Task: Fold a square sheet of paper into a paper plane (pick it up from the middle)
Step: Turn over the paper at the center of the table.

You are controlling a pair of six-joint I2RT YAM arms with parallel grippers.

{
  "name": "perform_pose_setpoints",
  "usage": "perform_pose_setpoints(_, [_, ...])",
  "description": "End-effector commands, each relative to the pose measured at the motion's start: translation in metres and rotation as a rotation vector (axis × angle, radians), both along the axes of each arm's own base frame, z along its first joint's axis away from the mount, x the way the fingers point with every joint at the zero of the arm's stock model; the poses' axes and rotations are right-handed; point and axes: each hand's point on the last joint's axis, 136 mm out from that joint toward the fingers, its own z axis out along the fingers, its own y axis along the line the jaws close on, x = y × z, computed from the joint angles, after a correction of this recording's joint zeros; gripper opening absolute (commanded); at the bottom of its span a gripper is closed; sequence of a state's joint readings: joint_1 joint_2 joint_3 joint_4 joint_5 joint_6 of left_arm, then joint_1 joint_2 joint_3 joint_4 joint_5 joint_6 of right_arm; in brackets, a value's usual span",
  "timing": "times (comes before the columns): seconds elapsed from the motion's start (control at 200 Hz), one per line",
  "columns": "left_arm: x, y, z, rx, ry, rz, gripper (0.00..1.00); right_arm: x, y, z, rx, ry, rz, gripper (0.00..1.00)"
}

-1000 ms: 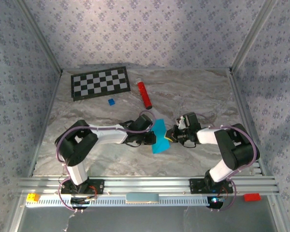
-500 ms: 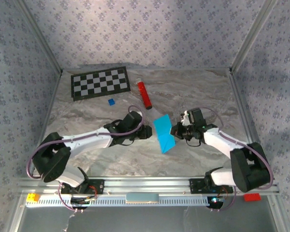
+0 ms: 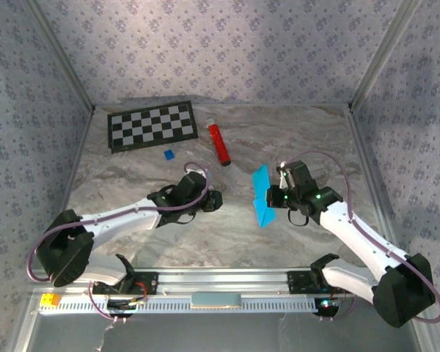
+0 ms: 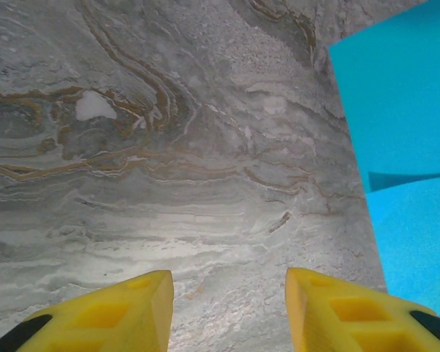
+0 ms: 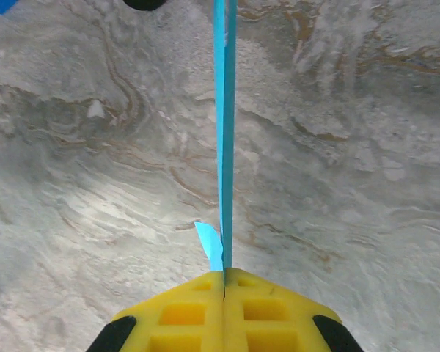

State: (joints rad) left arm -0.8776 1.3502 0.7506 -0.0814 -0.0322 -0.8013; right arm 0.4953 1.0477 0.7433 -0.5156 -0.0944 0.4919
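The cyan-blue sheet of paper [image 3: 262,196] is folded into a narrow layered piece and hangs above the marble table, mid-right. My right gripper [image 3: 276,196] is shut on its right edge. In the right wrist view the paper [image 5: 224,147] stands edge-on, straight out from the closed yellow fingertips [image 5: 224,275], with a small flap curling left. My left gripper [image 3: 214,199] is a short way left of the paper and open, with nothing between its fingers. In the left wrist view its fingers [image 4: 229,282] frame bare table, and the paper [image 4: 403,110] lies at the right.
A red cylinder [image 3: 219,144] lies behind the paper. A tiny dark-blue block [image 3: 169,155] sits left of it. A checkerboard mat [image 3: 152,125] lies at the back left. Metal frame posts and patterned walls bound the table.
My left gripper opened, let go of the paper and drew back left. My right arm carried the paper to the right, and it now shows narrower, turned on edge.
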Motion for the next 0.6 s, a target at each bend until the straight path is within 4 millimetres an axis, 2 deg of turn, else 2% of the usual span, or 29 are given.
perform_pose_setpoints(0.0, [0.004, 0.010, 0.013, -0.019, -0.048, 0.040, 0.46, -0.007, -0.023, 0.001, -0.168, 0.003, -0.021, 0.03])
perform_pose_setpoints(0.17, [0.002, 0.019, 0.019, -0.033, -0.066, 0.065, 0.51, -0.011, -0.022, 0.007, -0.246, -0.007, 0.033, 0.03])
perform_pose_setpoints(0.41, [-0.007, 0.031, 0.023, -0.044, -0.071, 0.079, 0.53, -0.006, -0.029, 0.018, -0.397, -0.029, 0.049, 0.02])
perform_pose_setpoints(0.595, [-0.016, 0.053, 0.024, -0.029, -0.082, 0.113, 0.58, 0.003, -0.041, 0.032, -0.582, -0.095, -0.040, 0.02])
